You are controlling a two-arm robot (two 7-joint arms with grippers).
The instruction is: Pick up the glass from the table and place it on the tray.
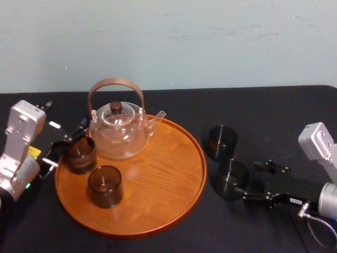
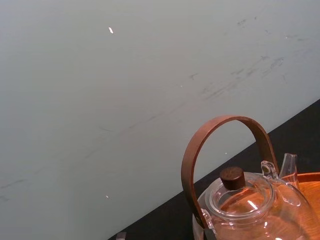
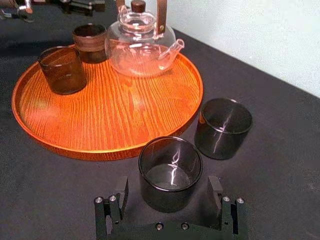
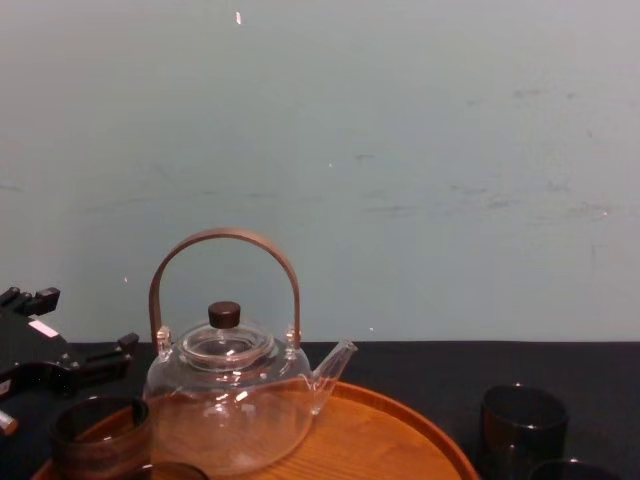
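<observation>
Glass (image 3: 170,170) sits between spread fingers of the right gripper (image 3: 168,184), untouched. Tray (image 3: 115,150) rim close left, another glass (image 3: 223,127) just behind, open table (image 1: 274,121) right. Left gripper (image 1: 68,145) by the tray's left edge.

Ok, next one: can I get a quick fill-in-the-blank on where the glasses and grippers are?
1. Two brown glasses and the teapot stand on the ____.
2. The right gripper has its jaws open on either side of a dark glass resting on the ____, beside the tray.
3. A second dark glass stands off the tray, on its ____ side.
4. The left gripper is at the tray's ____ edge.
Missing: tray; table; right; left.
</observation>
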